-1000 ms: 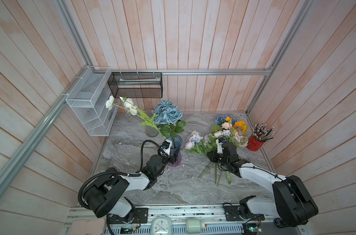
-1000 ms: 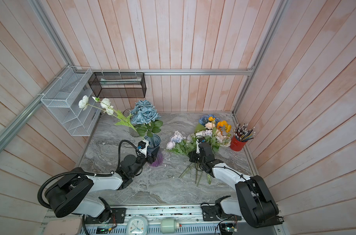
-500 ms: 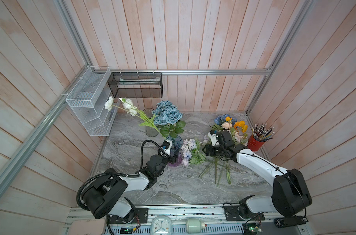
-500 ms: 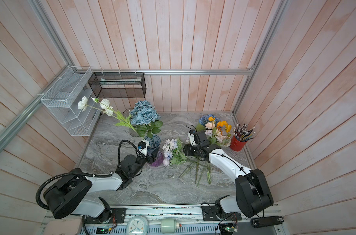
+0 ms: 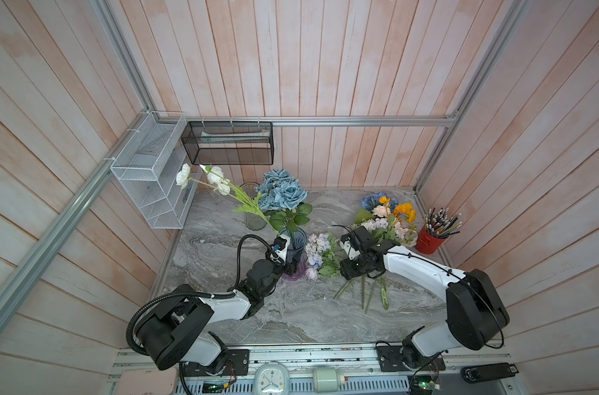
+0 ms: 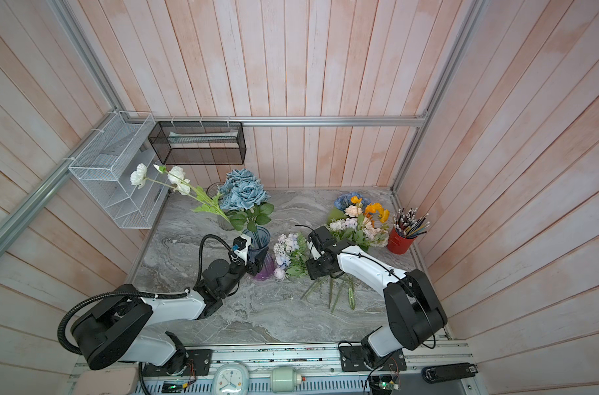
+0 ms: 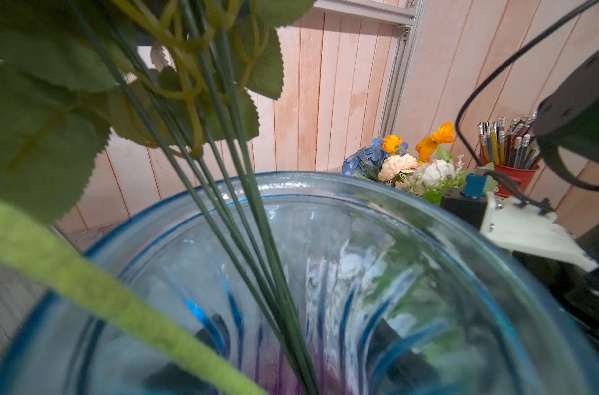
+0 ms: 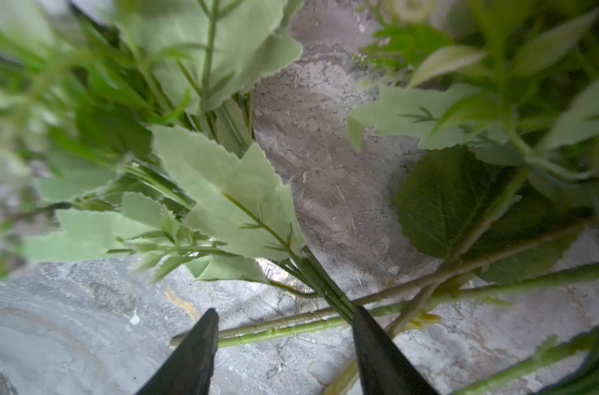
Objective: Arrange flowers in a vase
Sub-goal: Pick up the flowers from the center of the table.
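My right gripper (image 8: 284, 314) gapes empty over the stems of the lilac-and-white artificial flower bunch (image 5: 320, 253), lying at 3 o'clock of the blue ribbed glass vase (image 5: 293, 239). The left gripper (image 5: 290, 268) apparently clamps the vase near its rim. I'd pinch the stems low.

Both top views look steeply down from high over the front edge, taking in the whole table (image 5: 291, 318) — almost one shared scene. The left wrist camera sits right against the blue vase (image 7: 325, 222), facing the far corner and the pencil cup (image 7: 510, 174). The right wrist camera looks down, close, onto stems (image 8: 274, 330) on the table.
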Tool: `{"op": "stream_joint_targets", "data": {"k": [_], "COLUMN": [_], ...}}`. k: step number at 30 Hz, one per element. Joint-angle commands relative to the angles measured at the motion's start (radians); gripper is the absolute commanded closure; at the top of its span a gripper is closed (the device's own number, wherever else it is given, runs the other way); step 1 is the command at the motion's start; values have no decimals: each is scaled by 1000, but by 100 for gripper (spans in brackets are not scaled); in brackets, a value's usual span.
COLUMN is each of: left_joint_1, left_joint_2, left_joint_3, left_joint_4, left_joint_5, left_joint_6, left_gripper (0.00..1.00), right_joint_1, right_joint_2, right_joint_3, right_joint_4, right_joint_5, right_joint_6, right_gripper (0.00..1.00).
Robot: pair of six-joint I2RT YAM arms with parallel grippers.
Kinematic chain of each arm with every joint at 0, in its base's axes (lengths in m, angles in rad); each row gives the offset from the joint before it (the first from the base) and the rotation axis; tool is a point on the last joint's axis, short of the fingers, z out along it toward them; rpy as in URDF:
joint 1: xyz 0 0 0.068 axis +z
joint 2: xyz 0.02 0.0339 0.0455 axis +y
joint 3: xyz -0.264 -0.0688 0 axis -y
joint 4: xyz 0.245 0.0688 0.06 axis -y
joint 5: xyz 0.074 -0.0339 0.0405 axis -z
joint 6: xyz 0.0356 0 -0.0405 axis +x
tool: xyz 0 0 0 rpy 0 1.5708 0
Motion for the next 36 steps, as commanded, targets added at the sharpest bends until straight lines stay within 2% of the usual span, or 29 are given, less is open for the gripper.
{"op": "stream_joint_targets", "data": {"k": [1,12,19,21,26,36], "left_joint_1": [-3,-9,-9,-9,-10,-10], "left_joint_2": [24,18,16,16,17,28], "left_joint_3": [-13,-21,-21,-21,-22,-18], "left_joint_4": [-100,-86,-86,-85,-86,-80], "left_joint_5": [-7,-12,-16,-16,-16,-16], "left_joint_6": [-11,-14,-9,-10,-11,-11], "left_gripper": [100,100,100,100,100,100], "right_joint_1": [20,41,81,83,85,98], "right_joint_2": [49,148,201,206,196,112], "right_joint_3": [22,84,114,114,114,106], "right_joint_4": [-41,43,74,77,67,10], "right_joint_5": [67,166,184,182,163,146], "right_joint_6": [-52,-115,-166,-175,-176,-138], "right_gripper": [38,39,41,46,71,98]}}
